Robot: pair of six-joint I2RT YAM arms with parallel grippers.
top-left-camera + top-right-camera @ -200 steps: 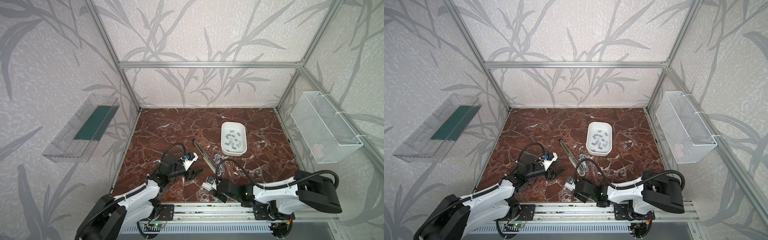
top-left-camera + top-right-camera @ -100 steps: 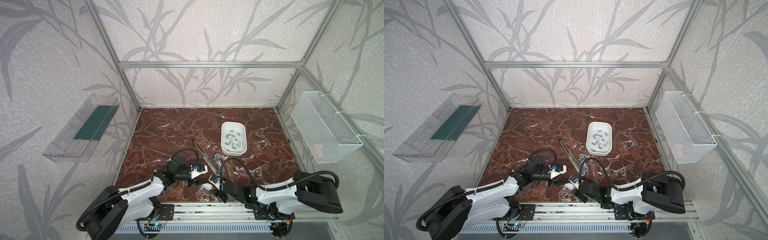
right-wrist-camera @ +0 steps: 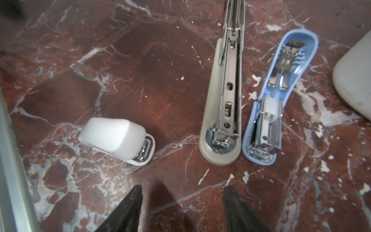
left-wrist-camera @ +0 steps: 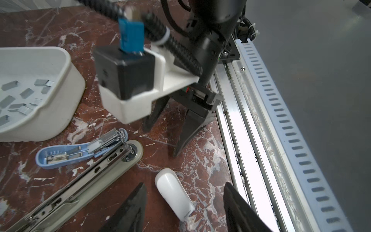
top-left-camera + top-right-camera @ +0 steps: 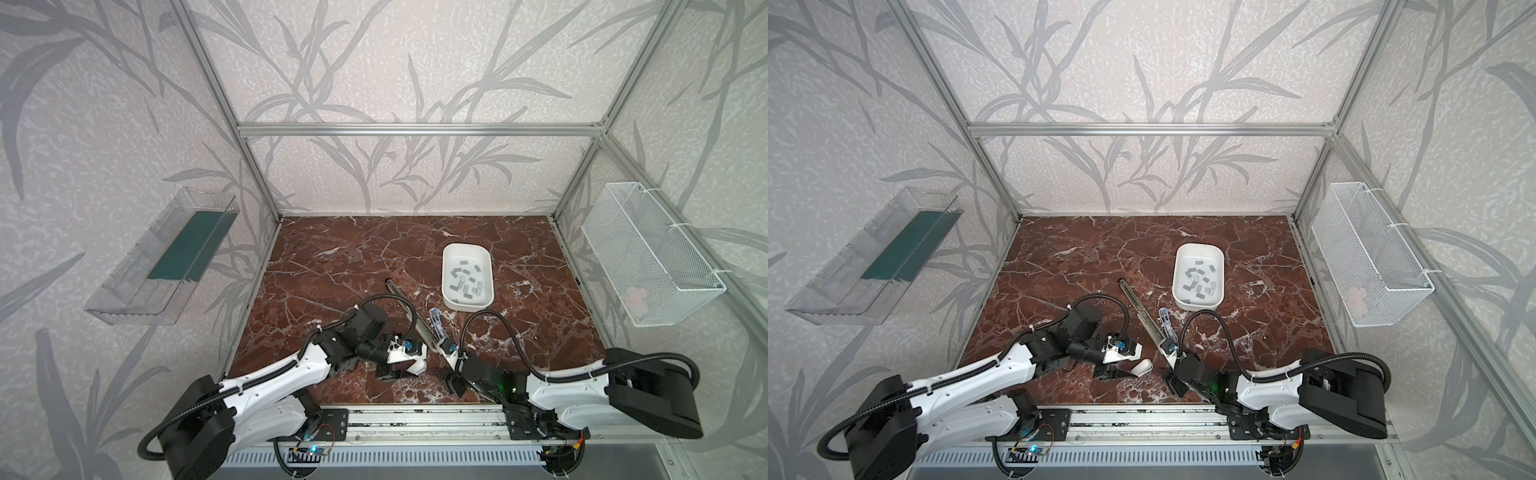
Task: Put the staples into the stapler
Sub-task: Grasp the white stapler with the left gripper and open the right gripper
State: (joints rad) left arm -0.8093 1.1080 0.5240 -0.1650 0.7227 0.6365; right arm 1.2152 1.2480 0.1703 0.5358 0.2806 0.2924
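Left pincer (image 4: pixel 184 184) and right pincer (image 3: pixel 182 186) gape empty, finger bases cropped off-frame.

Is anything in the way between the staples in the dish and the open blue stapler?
Nothing visible. The staples lie loose in the uncovered dish; only bare marble separates it from the blue stapler.

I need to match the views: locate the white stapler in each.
In a top view: white stapler front centre, near the rail.
In a top view: white stapler there too.
Left wrist: between the left gripper's open jaws.
Right wrist: ahead of the right gripper, alone.
Shared landmark: tray, in all four.
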